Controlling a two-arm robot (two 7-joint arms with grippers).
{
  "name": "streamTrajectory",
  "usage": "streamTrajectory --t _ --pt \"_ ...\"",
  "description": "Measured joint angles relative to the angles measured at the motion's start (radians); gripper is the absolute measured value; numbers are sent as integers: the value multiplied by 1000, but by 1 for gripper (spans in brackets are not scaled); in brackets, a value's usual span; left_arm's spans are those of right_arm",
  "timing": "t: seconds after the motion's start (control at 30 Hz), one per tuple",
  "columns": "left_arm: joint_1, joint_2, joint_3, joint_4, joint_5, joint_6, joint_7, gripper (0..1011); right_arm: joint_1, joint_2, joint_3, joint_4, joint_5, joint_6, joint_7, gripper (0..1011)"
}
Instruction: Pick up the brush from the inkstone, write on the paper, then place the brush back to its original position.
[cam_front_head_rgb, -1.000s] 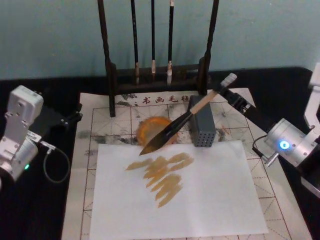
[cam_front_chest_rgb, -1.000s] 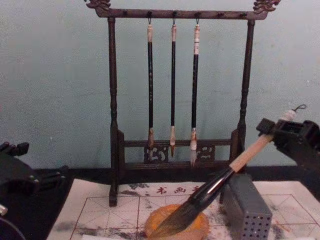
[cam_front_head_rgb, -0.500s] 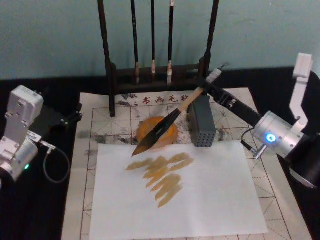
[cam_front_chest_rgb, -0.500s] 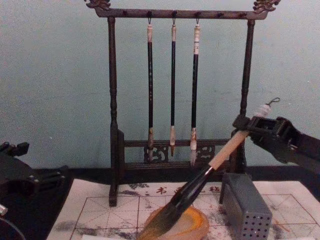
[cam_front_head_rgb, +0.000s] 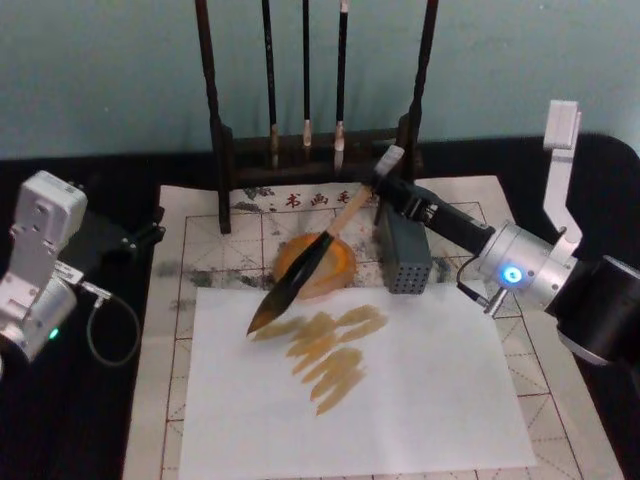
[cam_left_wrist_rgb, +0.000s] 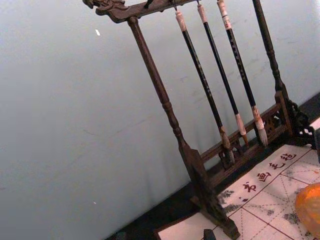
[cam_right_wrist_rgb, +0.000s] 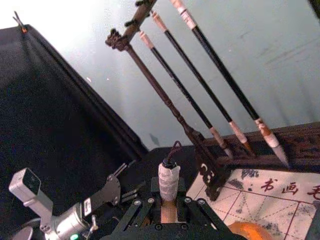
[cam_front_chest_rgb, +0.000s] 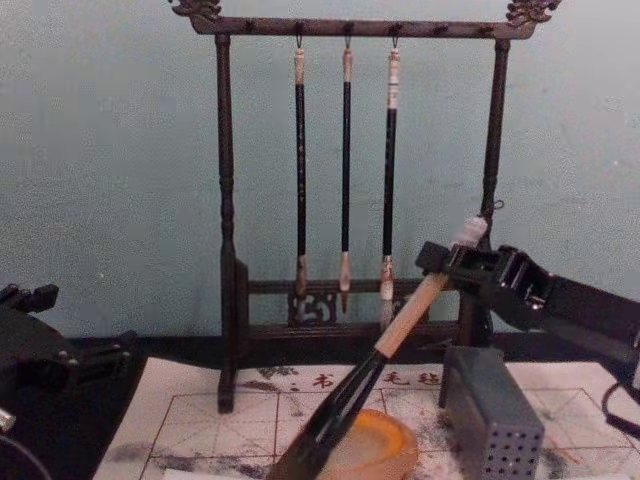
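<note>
Plain pale teal wall (cam_front_head_rgb: 120, 70) behind, evenly lit. Black tabletop (cam_front_head_rgb: 70, 430). Dark wooden rack (cam_front_chest_rgb: 226, 200) stands at its back, three thin brushes (cam_front_chest_rgb: 346, 170) hanging.

The brush (cam_front_chest_rgb: 372, 362) — tip cut off by chest view's bottom edge.

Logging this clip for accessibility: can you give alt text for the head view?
The right gripper holds the brush by its upper handle, slanting it down across the inkstone with the bristle tip at amber strokes on the white sheet. The left gripper sits parked beside the gridded mat's left edge.
</note>
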Motion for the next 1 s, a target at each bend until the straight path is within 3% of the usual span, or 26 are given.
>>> streamTrajectory --t 0.57,1.0 --pt "0 0 0 0 0 0 0 1001 -10 12 -13 -24 -63 -5 18 181" --pt "0 0 0 0 0 0 0 1001 -15 27 -10 -44 -83 3 25 181"
